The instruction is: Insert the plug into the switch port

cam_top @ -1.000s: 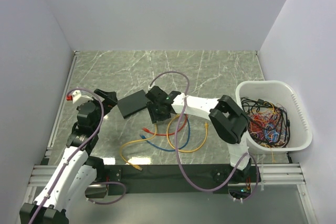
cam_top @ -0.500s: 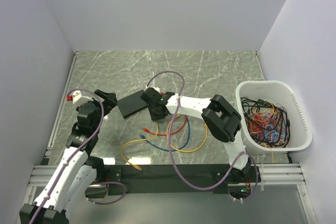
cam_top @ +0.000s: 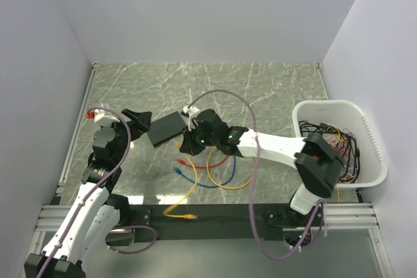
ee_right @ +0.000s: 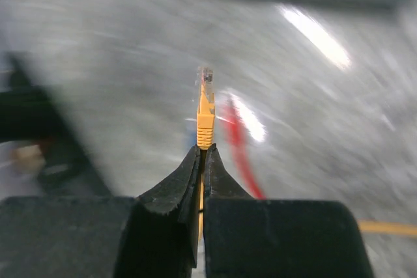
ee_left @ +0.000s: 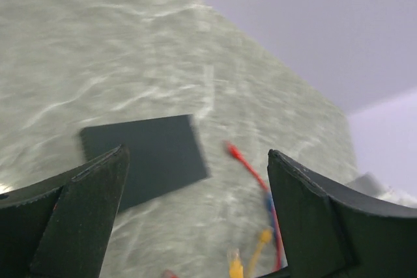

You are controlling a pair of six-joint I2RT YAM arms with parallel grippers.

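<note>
Right wrist view: your right hand (ee_right: 202,151) is pinched tight on the tail of the plug (ee_right: 205,112). The plug's yellow body and clear tip stick straight out past the fingertips. The background is blurred. A red cable (ee_right: 240,144) shows beyond the plug, a little to its right.

Top view: that hand sits just beside the switch (cam_top: 168,128), at its near right corner. You cannot tell from here whether they touch. The switch lies flat on the worktop (cam_top: 260,89), left of centre, skewed so its right end is farther back. Its sockets are not visible in any view. The yellow cable (cam_top: 193,183) trails from the hand toward you, and its far plug rests on the dark strip at the near edge. Red and blue cable (cam_top: 195,180) loops lie on the worktop under the right arm.

Your left hand (cam_top: 139,120) is at the switch's left end, spread wide and holding nothing.

Left wrist view: the switch shows between and beyond the two fingers (ee_left: 85,206), closer to the left one and partly hidden behind it.

The white tub (cam_top: 371,141) of tangled wires sits far right, well apart.
</note>
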